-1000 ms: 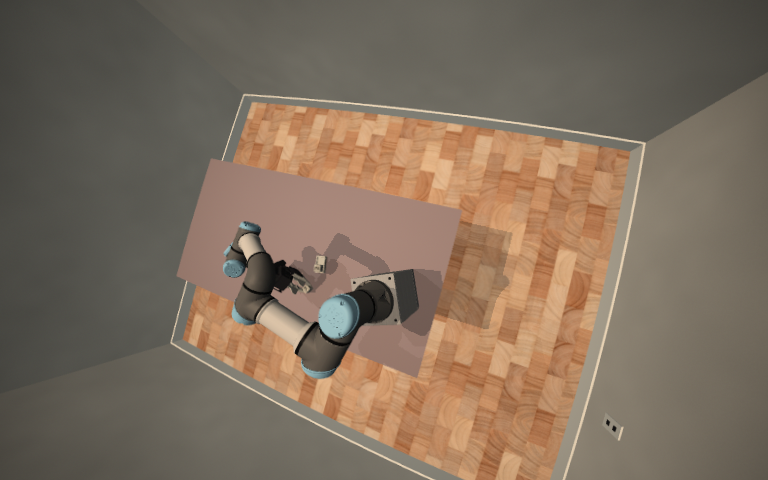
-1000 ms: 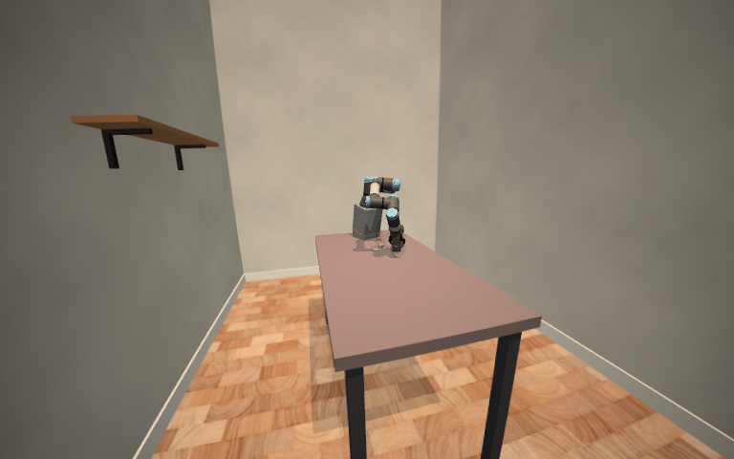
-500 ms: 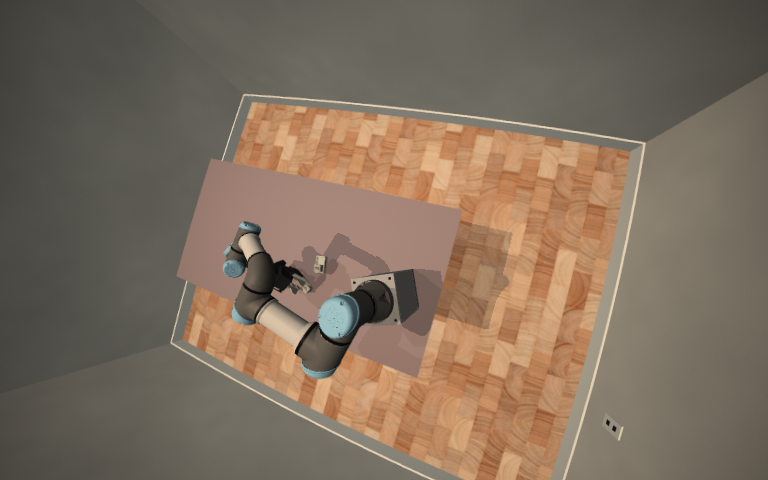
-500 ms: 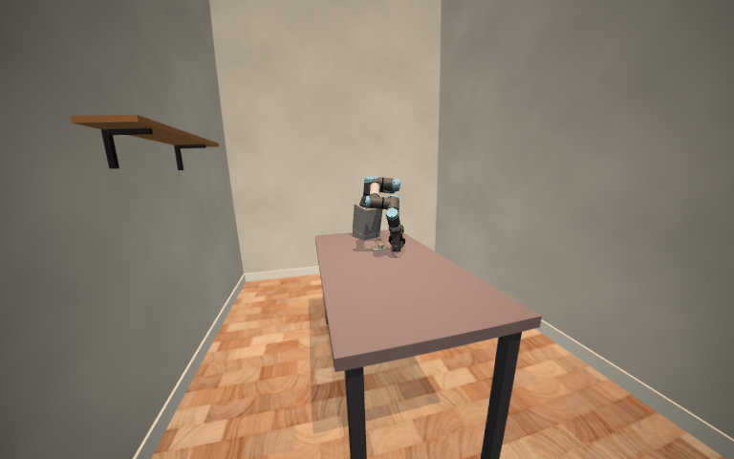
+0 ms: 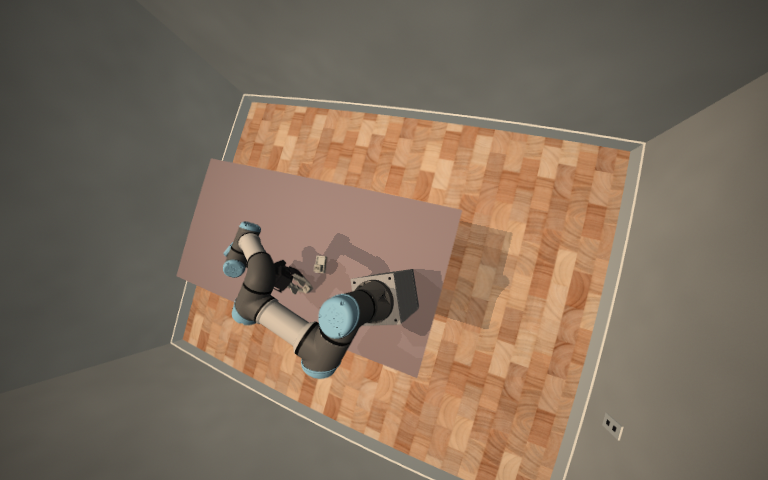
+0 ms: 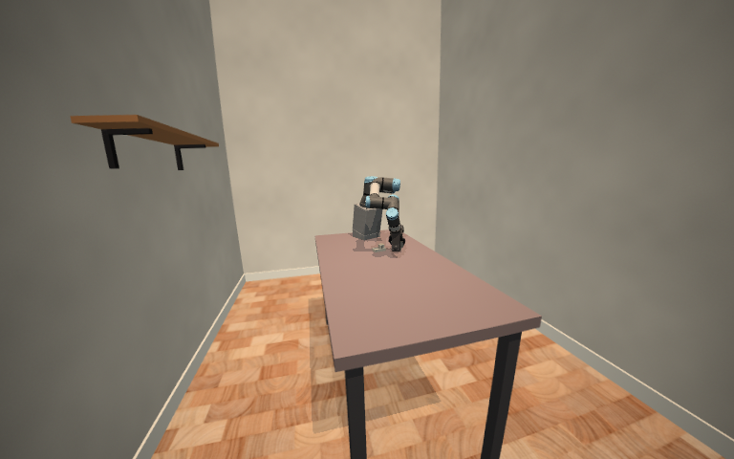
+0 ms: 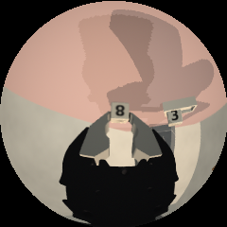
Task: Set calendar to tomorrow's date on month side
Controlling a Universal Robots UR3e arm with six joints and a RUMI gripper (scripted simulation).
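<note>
Wrist view: black "8", upright, on pale cube [image 7: 119,111], near centre. Black "3", slight tilt, on second pale cube [image 7: 174,116], at three o'clock from the first.

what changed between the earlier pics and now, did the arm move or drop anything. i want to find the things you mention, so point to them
Nothing visibly changed in the top and exterior views. The dark grey, blue-capped arm [image 5: 281,323] [image 6: 392,203] and the pale open tray [image 5: 321,258] [image 6: 377,249] [image 7: 180,102] stayed put. The black gripper [image 5: 303,283] [image 6: 396,249] [image 7: 119,113] now holds the pale cube marked 8 [image 7: 120,110]; no earlier wrist picture shows its grip.
</note>
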